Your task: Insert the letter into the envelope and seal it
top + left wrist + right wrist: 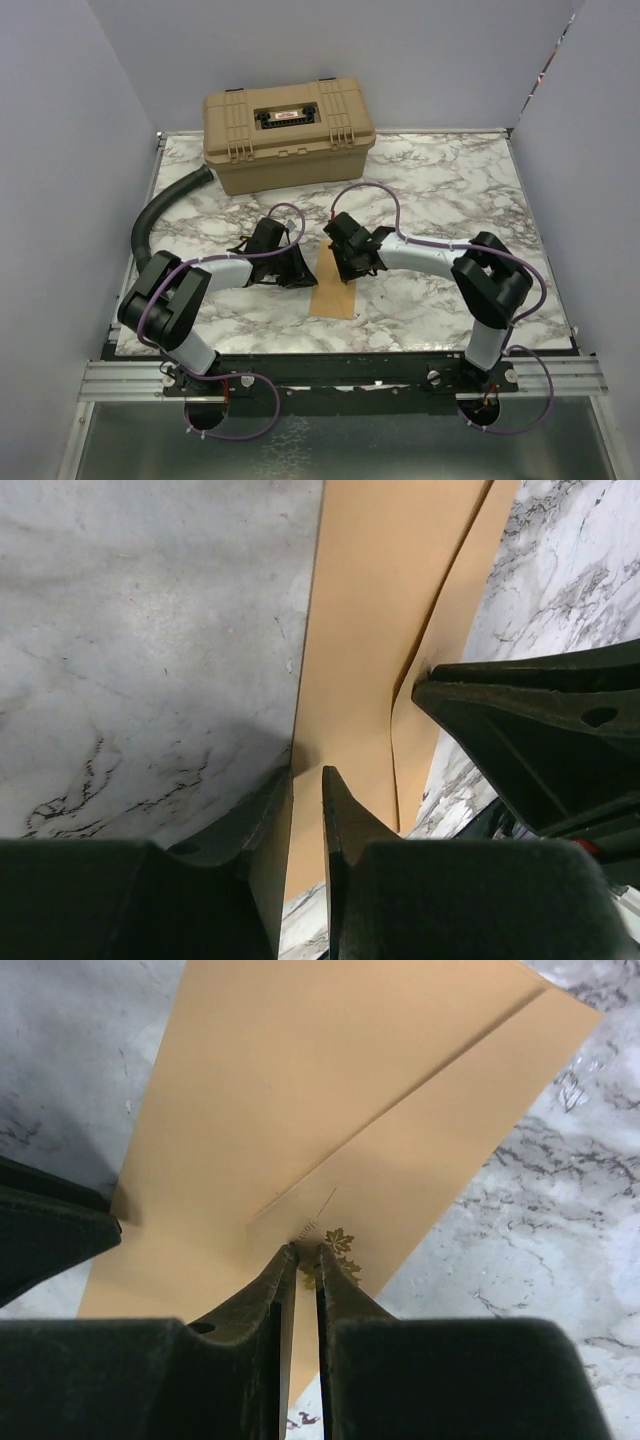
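Observation:
The kraft-brown envelope [334, 288] lies flat on the marble table [450, 190] between my two grippers, with its flap folded down over the body [300, 1080]. My left gripper [307, 772] is shut to a narrow slit. Its tips rest at the envelope's left edge [370, 630], one finger over the marble and one over the paper. My right gripper [308, 1250] is shut as well, its tips pressing on the flap's point beside a gold maple-leaf sticker [340, 1242]. From above, the left gripper [303, 268] and right gripper [345, 268] nearly meet. The letter is hidden.
A big tan plastic case [290, 130] stands at the back of the table. A black hose [165, 205] curves along the left side. Pale walls close in the left, right and back. The right arm's finger [540, 730] shows in the left wrist view.

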Robot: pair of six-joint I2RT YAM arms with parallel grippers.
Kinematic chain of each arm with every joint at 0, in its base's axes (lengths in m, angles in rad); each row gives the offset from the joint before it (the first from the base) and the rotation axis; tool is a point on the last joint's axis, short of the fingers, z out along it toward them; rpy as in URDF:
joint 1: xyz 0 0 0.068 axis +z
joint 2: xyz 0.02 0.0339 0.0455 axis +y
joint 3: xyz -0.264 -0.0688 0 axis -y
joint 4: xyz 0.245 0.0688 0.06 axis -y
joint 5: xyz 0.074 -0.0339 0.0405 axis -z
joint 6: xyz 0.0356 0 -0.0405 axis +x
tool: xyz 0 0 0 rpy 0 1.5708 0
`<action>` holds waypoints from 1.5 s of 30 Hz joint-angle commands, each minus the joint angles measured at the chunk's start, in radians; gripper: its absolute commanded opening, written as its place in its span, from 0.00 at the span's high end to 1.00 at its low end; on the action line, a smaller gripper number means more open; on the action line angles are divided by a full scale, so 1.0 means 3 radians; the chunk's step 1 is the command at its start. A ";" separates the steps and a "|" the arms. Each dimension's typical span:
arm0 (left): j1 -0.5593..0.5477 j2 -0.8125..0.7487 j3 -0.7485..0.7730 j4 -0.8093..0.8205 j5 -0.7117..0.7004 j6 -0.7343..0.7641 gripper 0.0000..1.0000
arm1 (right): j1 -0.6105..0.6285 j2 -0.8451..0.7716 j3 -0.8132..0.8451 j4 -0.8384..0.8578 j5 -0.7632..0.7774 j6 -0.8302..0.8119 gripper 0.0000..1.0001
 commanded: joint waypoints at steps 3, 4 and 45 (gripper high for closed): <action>-0.0039 0.0092 -0.0118 -0.0298 -0.0336 0.0199 0.80 | 0.0050 0.0272 0.0051 -0.0079 0.0398 -0.0054 0.81; -0.0039 0.0090 -0.0116 -0.0299 -0.0337 0.0205 0.80 | 0.0049 0.0272 0.0057 -0.0056 0.0352 -0.0040 0.79; -0.0004 -0.0514 0.0031 -0.0234 -0.0401 0.0214 0.80 | 0.0040 0.0068 0.0257 -0.0311 0.0457 0.0126 0.73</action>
